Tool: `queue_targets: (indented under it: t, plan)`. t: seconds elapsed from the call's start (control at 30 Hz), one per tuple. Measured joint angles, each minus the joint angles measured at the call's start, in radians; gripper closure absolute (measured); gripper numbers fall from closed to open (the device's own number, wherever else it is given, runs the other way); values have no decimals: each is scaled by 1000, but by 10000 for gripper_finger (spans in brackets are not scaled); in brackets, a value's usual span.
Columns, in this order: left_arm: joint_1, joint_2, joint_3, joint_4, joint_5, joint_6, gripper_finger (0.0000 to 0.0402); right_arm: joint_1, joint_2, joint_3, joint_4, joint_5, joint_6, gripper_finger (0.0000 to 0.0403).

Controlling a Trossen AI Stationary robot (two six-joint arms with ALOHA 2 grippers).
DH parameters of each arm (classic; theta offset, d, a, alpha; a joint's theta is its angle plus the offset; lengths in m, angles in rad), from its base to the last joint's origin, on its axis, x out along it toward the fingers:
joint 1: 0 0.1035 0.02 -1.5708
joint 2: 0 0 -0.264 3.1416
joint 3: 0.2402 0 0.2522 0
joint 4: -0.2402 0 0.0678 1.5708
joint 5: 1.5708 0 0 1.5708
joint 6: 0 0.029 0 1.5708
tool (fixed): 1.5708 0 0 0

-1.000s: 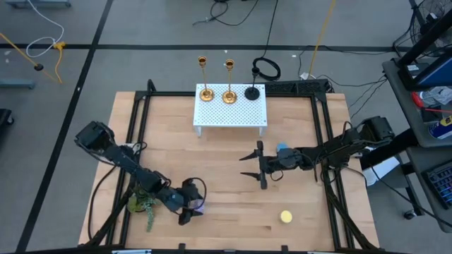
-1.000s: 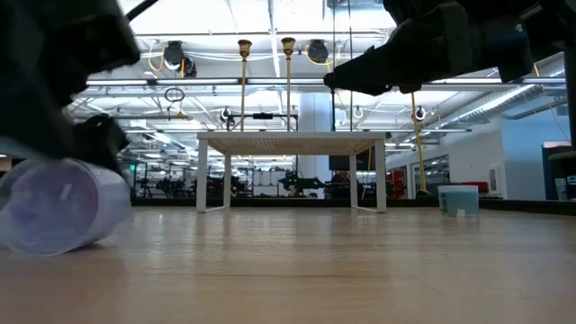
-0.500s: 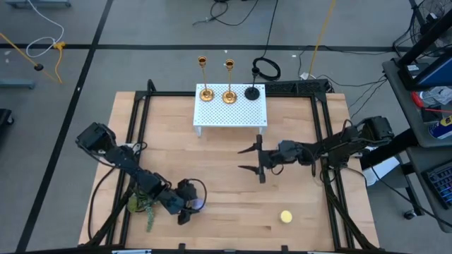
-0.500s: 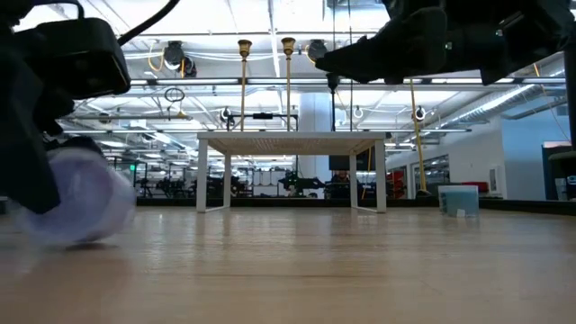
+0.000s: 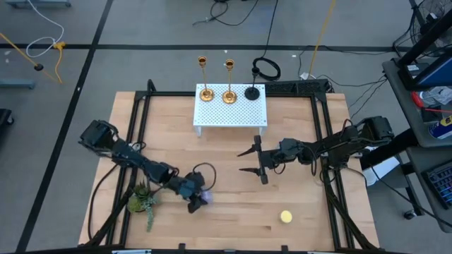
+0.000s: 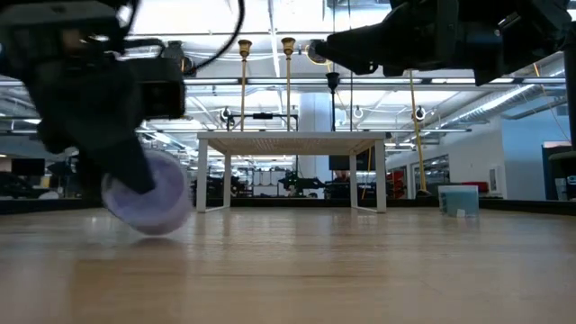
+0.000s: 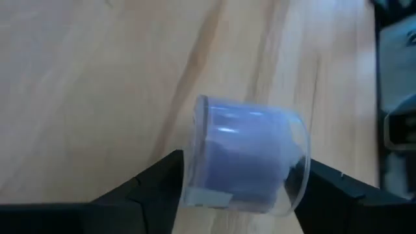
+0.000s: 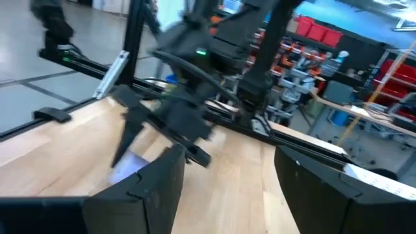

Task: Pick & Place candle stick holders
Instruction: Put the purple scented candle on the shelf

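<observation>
A wooden table (image 5: 226,169) with a black frame fills the centre of the high view, standing on a grey floor (image 5: 141,28) crossed by dark lines and loose cables. In the low view, bright ceiling lights (image 6: 270,18) and pipework span the upper frame.

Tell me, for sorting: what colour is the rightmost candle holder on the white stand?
Black; clearest in the high view.

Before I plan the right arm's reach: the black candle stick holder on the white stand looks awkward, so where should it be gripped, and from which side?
Grip the black candle stick holder on its slim upright stem, above the flared base. The base is wide and sits flat on the white stand. It's the rightmost of the three, so probably come from the open right side, fingers level, with the right gripper, which is open.
</observation>
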State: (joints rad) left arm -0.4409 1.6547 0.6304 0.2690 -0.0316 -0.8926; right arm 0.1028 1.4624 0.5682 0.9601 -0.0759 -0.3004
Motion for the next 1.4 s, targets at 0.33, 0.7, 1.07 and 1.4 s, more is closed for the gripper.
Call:
queue_targets:
  t: [0.33,0.7,1.07,1.4]
  plan:
    - [181,0,0,-3,183,37,152,10,14,0,-82,-165,-23,165]
    - [302,-3,2,-78,248,302,112,19,120,28,-42,-162,-27,137]
    - [366,-9,2,-78,255,402,93,19,122,27,-4,-163,-26,126]
    - [392,-95,-1,-69,358,364,199,19,122,28,9,-164,-25,125]
